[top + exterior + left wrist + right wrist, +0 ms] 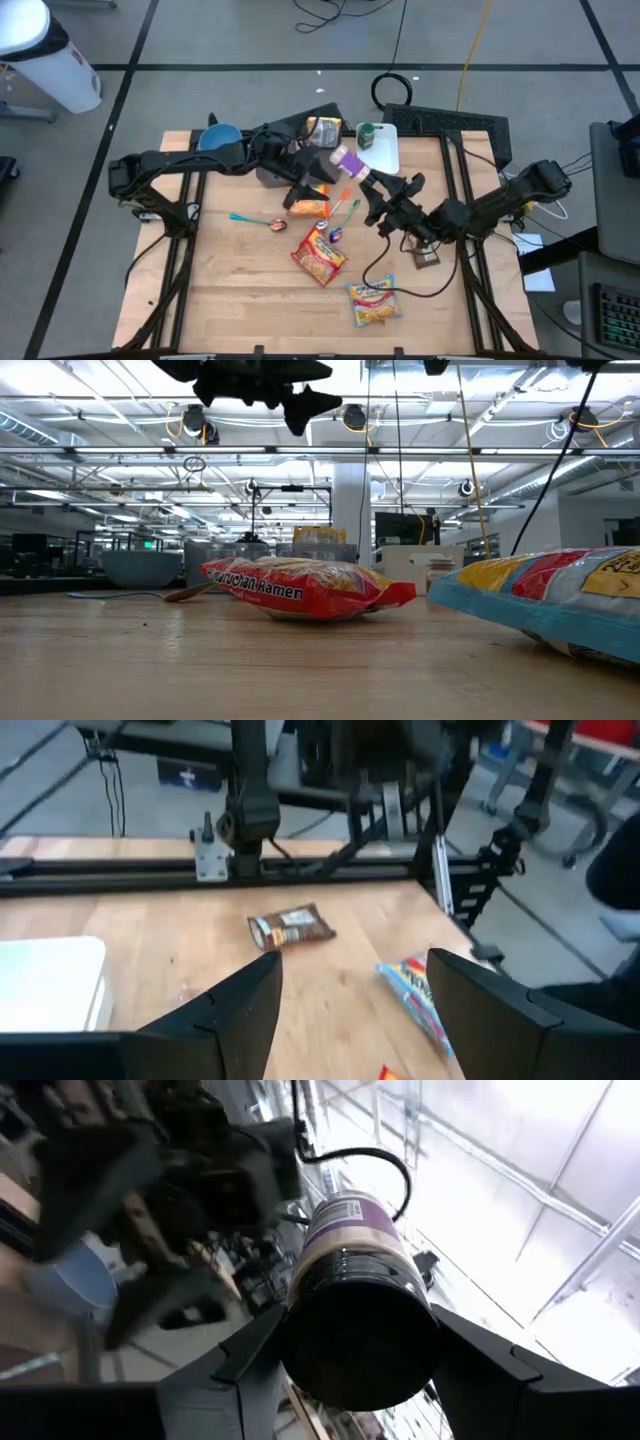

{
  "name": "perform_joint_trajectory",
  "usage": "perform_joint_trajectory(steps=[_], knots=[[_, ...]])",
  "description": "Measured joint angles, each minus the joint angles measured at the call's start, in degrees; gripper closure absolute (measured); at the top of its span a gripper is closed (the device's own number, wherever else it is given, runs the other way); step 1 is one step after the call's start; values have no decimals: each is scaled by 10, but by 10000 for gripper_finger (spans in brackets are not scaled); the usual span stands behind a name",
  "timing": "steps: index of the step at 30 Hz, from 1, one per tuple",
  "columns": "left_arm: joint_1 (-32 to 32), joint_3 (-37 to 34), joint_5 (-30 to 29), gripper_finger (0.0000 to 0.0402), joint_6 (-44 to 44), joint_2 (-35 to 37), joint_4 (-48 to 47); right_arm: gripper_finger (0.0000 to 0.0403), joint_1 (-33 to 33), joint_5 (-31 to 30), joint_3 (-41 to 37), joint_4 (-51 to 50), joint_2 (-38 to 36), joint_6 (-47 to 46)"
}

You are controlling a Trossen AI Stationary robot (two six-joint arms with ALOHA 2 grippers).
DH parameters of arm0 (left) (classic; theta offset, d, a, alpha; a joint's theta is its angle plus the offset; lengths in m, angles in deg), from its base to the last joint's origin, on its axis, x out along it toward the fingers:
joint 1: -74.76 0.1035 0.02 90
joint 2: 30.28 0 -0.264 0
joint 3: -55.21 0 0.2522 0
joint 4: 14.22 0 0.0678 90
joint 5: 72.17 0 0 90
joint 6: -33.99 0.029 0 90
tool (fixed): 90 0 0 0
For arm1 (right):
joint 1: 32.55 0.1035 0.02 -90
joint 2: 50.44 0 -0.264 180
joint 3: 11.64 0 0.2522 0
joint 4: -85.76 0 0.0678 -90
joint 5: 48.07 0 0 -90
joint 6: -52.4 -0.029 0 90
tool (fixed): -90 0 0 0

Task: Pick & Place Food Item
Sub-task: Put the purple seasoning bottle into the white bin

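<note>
My right gripper [372,182] is shut on a purple-labelled bottle [347,159] with a dark end, held up over the middle of the table. My left gripper [320,178] hovers just left of the bottle, above an orange snack packet [308,208]. It is open, with nothing between its fingers [250,1005]. A red ramen packet [320,255] and a blue-and-yellow ramen packet [374,303] lie flat on the table nearer the front. A small brown packet [290,927] lies to the right of them. My right gripper pinches the bottle at its dark end [360,1330], one finger on each side. The fingers come from the table's right, slanting upward, and lie along the bottle. The bottle sticks out beyond the fingers toward the far left, lifted clear of the table.
A blue bowl [218,137], a yellow bag [322,130], a green-lidded jar [366,135] and a white board [385,152] stand along the far edge. A teal spoon [255,220] and orange and green utensils [345,205] lie mid-table. Bare wood shows at the near left.
</note>
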Motion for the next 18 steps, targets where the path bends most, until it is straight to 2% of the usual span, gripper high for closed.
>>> perform_joint_trajectory(steps=[10,18], knots=[[-18,0,-28,190,69,45,-108,203,-26,-64,133,-273,-88,-66],[-49,0,-37,219,103,62,-174,203,-98,-87,278,-583,-87,-199]])
